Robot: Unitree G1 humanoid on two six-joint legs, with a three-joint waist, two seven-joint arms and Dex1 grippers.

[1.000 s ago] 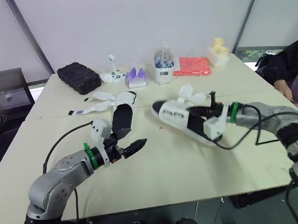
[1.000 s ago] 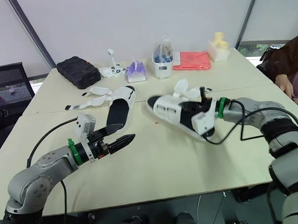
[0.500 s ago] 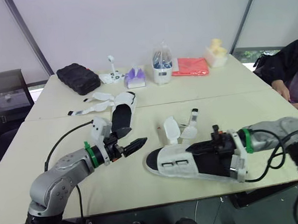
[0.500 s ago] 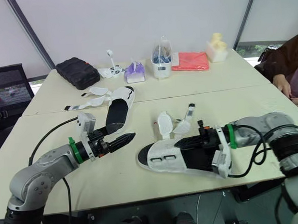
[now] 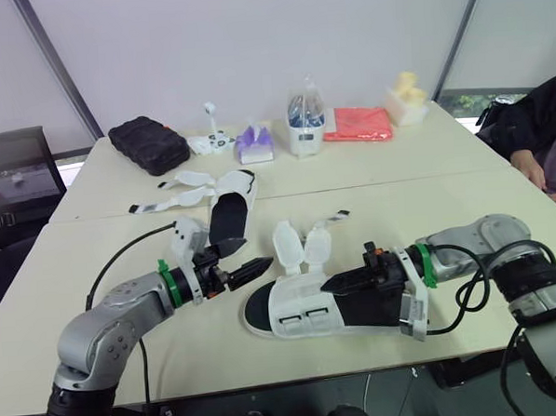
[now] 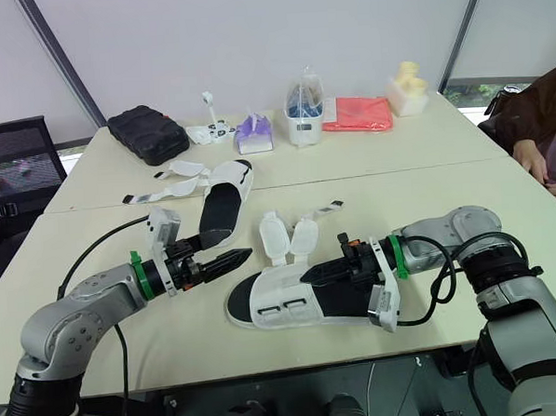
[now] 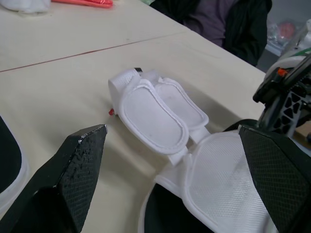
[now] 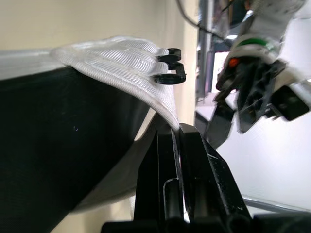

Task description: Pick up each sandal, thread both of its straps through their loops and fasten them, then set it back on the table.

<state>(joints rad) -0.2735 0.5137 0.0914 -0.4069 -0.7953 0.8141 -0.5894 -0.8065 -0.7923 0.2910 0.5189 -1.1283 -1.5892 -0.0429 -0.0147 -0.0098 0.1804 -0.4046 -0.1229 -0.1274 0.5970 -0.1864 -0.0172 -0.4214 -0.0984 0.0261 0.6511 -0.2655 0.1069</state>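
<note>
Your beige bench (image 5: pixel 351 185) carries the sandal (image 5: pixel 297 309) near its front edge: white mesh, black footbed, 2 rounded flaps (image 5: pixel 299 249) upright, long axis left-right, toe left. Right tool (image 5: pixel 336 282) pinches its mesh; left tool (image 5: pixel 258 266) is spread.

Soft, even light from above keeps the scene bright, leaving the table (image 5: pixel 351 181) free of glare and the white wall (image 5: pixel 251 42) behind it flat and pale. Shadows are faint and soft-edged: a thin dark rim runs under the near sandal (image 5: pixel 297 309) on its side toward the table's near edge, and a light one lies beneath the straps (image 7: pixel 155 116) in the left wrist view. In the right wrist view the background is pale in places but keeps some detail.
</note>
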